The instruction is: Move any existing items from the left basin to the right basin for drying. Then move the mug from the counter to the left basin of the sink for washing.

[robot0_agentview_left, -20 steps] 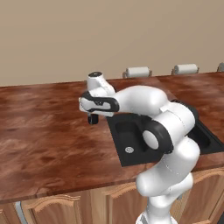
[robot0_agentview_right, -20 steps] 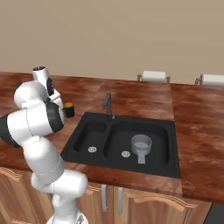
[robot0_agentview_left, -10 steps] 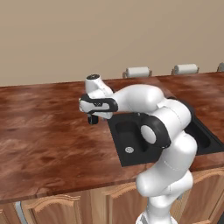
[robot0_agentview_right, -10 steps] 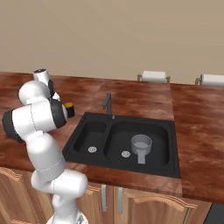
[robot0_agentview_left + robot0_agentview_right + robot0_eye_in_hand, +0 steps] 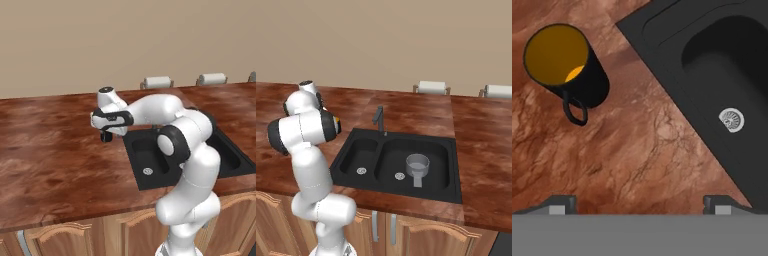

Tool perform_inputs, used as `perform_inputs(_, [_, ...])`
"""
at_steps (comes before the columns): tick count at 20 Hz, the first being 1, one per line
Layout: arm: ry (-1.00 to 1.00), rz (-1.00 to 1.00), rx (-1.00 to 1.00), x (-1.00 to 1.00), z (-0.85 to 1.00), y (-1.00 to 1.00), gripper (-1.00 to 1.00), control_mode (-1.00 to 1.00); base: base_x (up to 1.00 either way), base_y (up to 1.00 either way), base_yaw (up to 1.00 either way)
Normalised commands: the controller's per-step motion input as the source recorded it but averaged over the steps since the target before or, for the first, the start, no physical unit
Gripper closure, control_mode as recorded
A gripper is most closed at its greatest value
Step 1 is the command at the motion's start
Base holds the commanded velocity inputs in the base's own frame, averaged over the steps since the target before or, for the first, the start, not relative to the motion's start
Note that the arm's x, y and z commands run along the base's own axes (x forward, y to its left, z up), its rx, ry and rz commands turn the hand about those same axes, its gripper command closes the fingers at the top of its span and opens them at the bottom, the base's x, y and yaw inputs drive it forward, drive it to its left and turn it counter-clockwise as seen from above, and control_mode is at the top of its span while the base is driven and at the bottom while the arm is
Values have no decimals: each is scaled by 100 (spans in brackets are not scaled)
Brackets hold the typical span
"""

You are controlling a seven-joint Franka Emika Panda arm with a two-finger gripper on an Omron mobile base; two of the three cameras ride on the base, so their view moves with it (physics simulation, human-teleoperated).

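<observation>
Gripper (image 5: 639,202) spread wide, holding nothing, above the counter (image 5: 637,160). Mug (image 5: 564,67) upright at 10 o'clock; left basin (image 5: 727,75) at 2 o'clock.

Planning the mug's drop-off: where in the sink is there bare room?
The left basin is bare apart from its drain. The right basin is taken near its middle by a grey pot.

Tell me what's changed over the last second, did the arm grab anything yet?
Nothing grabbed yet. The arm has moved a little lower over the counter, carrying the open gripper toward the mug, which stands untouched beside the sink. The grey pot stays in the right basin; the left basin stays empty.
</observation>
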Motion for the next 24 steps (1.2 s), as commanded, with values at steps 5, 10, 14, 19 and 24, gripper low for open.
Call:
perform_inputs(5, [0,0,0,37,-11,3,-100,-100,0,0,0])
perform_inputs(10, [0,0,0,20,-14,0,-100,-100,0,0,0])
perform_inputs(14, [0,0,0,16,-20,3,-100,-100,0,0,0])
perform_inputs(19, [0,0,0,34,-16,12,-100,-100,0,0,0])
perform_inputs(24, [0,0,0,31,-14,13,-100,-100,0,0,0])
